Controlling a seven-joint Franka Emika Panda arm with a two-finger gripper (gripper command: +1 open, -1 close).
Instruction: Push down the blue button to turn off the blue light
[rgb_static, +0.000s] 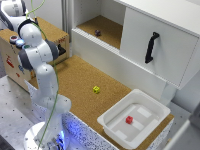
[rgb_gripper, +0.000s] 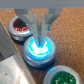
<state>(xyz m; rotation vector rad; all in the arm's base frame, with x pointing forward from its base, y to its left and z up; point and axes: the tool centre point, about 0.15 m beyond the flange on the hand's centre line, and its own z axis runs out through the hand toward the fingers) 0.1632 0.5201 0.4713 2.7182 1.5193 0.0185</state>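
Note:
The blue button (rgb_gripper: 42, 50) glows bright cyan in a grey round housing in the wrist view. My gripper (rgb_gripper: 40, 34) stands right over its centre, the two fingers drawn together into a point, shut on nothing. Whether the tips touch the button I cannot tell. In the exterior view the arm (rgb_static: 37, 55) bends over the wooden box (rgb_static: 10, 57) at the exterior view's left; the button is visible beside the arm there.
A red button (rgb_gripper: 20, 25) and a green button (rgb_gripper: 64, 77) flank the blue one. On the cork table lie a yellow cube (rgb_static: 96, 89) and a white tray (rgb_static: 112, 127) holding a red cube (rgb_static: 129, 120). A white cabinet with a black handle (rgb_static: 151, 46) stands behind.

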